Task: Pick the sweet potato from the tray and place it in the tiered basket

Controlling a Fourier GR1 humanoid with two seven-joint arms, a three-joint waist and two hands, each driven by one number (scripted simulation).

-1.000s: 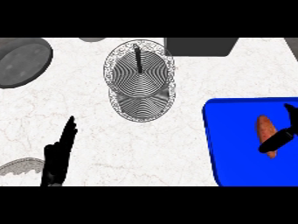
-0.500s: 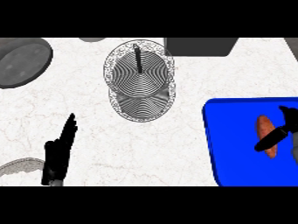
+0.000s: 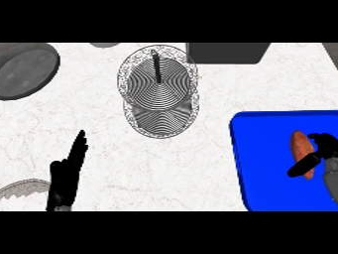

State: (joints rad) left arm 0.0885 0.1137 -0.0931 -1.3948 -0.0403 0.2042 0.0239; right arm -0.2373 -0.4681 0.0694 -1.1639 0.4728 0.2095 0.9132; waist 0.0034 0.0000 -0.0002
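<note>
An orange sweet potato [image 3: 302, 151] lies on the blue tray [image 3: 266, 163] at the right. My right hand [image 3: 323, 154] is at its right side, fingers and thumb curling around it. The wire tiered basket [image 3: 158, 89] stands at the counter's back middle, seen from above as stacked rings with a dark centre post. My left hand [image 3: 67, 172] rests open at the lower left, fingers straight, away from both.
A grey round pan [image 3: 21, 70] sits at the back left. A dark box [image 3: 225, 52] stands at the back, right of the basket. A patterned plate rim [image 3: 10, 194] shows at the lower left corner beside my left hand.
My right hand has closed in on the sweet potato, its fingers now curling around it. The left hand has stayed in place.
</note>
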